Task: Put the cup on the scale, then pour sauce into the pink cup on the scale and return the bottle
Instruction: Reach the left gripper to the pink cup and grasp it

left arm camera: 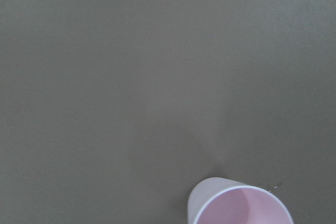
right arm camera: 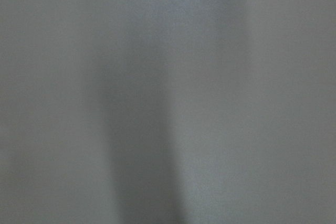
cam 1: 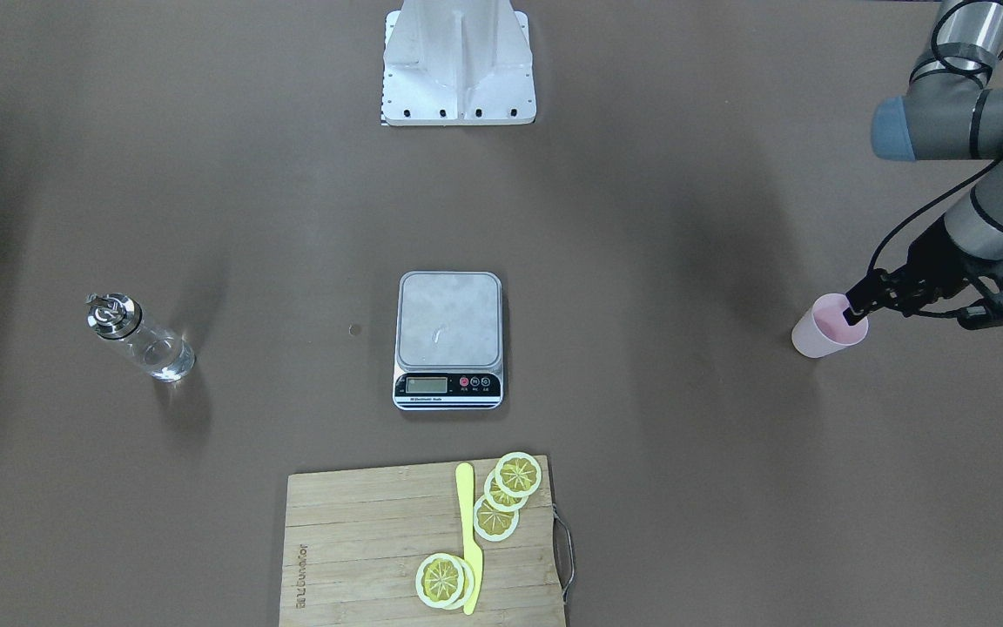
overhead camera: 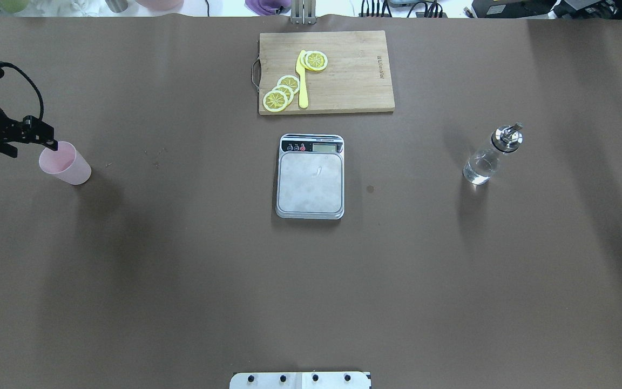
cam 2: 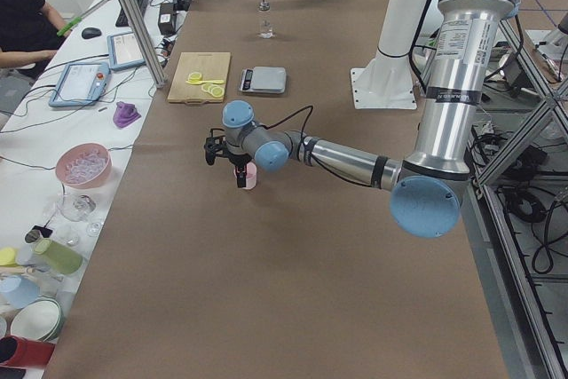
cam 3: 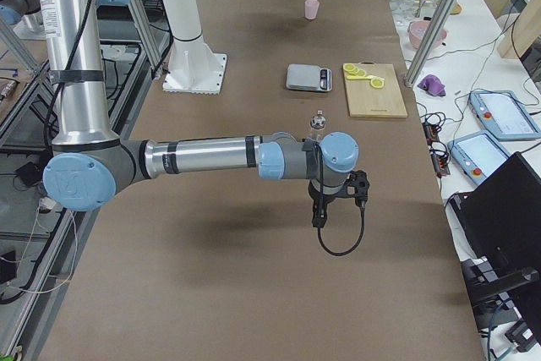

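Observation:
The pale pink cup (overhead camera: 66,164) stands at the far left of the brown table, and its rim also shows at the bottom of the left wrist view (left arm camera: 241,206). My left gripper (overhead camera: 52,145) is at the cup's rim with its fingers wide apart, not yet shut on the cup's wall (cam 1: 825,329). The scale (overhead camera: 310,175) lies at the table's middle with nothing on its platform. Far to the right the bottle (overhead camera: 486,159) stands upright, clear sauce inside. My right gripper (cam 3: 319,211) hangs over bare table near the bottle, seen only from the side, so I cannot tell its state.
A wooden cutting board (overhead camera: 359,81) with lemon slices (overhead camera: 283,92) and a yellow knife (overhead camera: 303,81) lies beyond the scale. The robot's white base (cam 1: 458,70) stands on the near side. A person (cam 2: 22,15) sits at a cluttered side table.

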Robot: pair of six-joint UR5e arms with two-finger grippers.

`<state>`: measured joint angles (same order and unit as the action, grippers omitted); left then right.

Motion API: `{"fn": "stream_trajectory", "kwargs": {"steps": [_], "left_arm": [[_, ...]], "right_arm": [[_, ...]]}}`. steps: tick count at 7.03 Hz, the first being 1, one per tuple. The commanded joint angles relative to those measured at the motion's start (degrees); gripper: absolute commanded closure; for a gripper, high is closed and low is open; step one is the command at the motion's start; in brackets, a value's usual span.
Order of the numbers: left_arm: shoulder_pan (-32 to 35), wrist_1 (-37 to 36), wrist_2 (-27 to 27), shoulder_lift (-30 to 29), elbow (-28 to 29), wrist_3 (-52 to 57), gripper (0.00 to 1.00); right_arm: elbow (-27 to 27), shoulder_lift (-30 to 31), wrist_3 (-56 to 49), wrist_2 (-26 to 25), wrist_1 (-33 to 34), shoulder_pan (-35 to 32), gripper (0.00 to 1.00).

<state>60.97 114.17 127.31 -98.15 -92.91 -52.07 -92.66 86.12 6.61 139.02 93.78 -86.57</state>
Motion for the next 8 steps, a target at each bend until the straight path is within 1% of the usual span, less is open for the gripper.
{"fn": "stream_trajectory", "kwargs": {"steps": [1, 2, 3, 4, 5, 7, 8], "left_arm": [[-0.67, 0.08, -0.13, -0.29, 0.88, -0.32, 0.18], [-1.46, 0.08, -0.22, -0.2, 0.98, -0.23, 0.22], [-2.25, 0.08, -1.52, -0.2, 1.15, -0.32, 0.24], [-2.87, 0.08, -2.06, -0.2, 1.33, -0.32, 0.33], [-2.87, 0.08, -2.06, -0.2, 1.33, -0.23, 0.51], [-2.87, 0.0, -2.15, 0.23, 1.33, 0.47, 1.0], [-2.87, 0.0, -2.15, 0.41, 1.33, 0.56, 1.0]], "right_arm": [[-0.15, 0.02, 0.07, 0.02, 0.0, 0.0, 0.0], [-0.15, 0.02, 0.07, 0.02, 0.0, 0.0, 0.0], [-0.15, 0.02, 0.07, -0.06, 0.0, 0.0, 0.0], [-0.15, 0.1, 0.07, -0.06, 0.0, 0.0, 0.0], [-0.24, 0.11, 0.07, 0.02, 0.0, 0.0, 0.0], [-0.24, 0.11, 0.07, 0.02, 0.0, 0.0, 0.0], [-0.24, 0.11, 0.07, -0.06, 0.0, 0.0, 0.0]]}}
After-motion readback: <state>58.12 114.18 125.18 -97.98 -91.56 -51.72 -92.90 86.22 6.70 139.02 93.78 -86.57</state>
